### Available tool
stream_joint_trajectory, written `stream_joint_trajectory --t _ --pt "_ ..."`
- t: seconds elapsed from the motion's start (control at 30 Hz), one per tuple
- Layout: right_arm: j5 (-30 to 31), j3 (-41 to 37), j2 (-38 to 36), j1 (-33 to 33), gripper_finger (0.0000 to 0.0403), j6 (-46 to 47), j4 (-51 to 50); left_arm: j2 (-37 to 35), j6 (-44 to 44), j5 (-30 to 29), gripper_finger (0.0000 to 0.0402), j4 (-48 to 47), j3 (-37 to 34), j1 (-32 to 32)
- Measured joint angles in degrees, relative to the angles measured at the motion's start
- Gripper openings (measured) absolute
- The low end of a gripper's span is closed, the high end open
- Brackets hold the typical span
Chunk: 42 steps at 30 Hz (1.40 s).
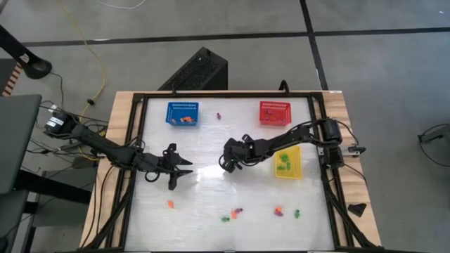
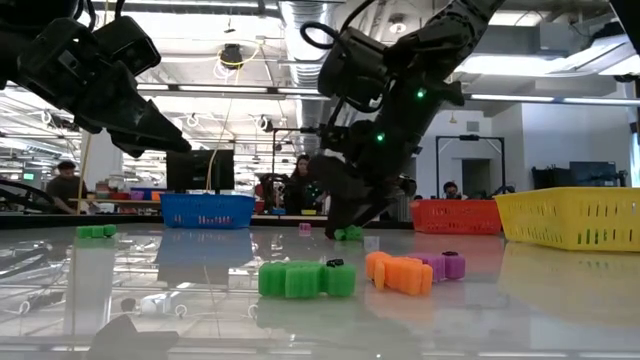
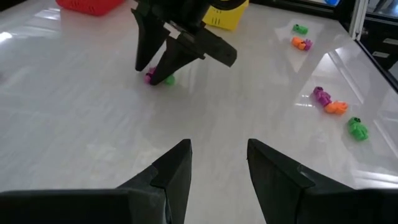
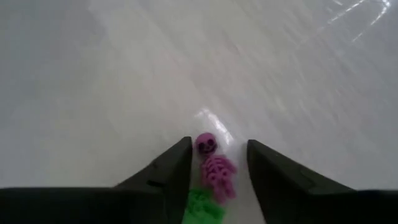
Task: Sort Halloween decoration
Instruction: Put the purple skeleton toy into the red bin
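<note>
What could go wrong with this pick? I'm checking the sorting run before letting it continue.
The right claw straddles two trinkets at once: a purple skeleton with a green piece right beside it. Closing may grab both, putting one in the wrong basket, or squeeze one out sideways across the table. The left claw hangs open close by, facing the right arm, so a lift or swing toward it risks a bump.
</note>
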Motion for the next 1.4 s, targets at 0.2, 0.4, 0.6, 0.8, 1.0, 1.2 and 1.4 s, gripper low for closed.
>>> stream_joint_trajectory --t 0.2,0.4,0.6,0.8,1.0,1.2,1.4 --pt "-1.8 0.8 0.0 0.2 0.0066 -1.8 -0.5 0.0 0.2 0.0 0.0144 0.0 0.0 0.0" --pt "-3.0 4.6 -0.2 0.2 0.0019 -8.0 -1.8 0.0 0.1 0.1 0.0144 -0.1 0.0 0.0" --pt "-7.0 7.9 -3.5 1.0 0.002 -14.3 1.6 0.0 0.1 0.4 0.0144 -1.7 0.0 0.0" --pt "-25.6 7.9 -8.5 0.8 0.0019 -20.8 11.8 0.0 -0.3 0.4 0.0144 -4.1 0.0 0.0" --pt "-29.9 7.9 -11.3 1.6 0.0019 -23.9 13.6 0.0 -0.9 0.4 0.0144 -4.5 0.0 0.0" --pt "-18.4 7.9 -16.9 -3.6 0.002 -25.2 -4.3 0.0 -2.7 1.7 0.0144 -4.4 0.0 0.0" --pt "-8.2 7.9 -22.3 -11.7 0.002 -25.4 -21.6 0.0 -2.7 2.0 0.0144 -4.4 0.0 0.0"
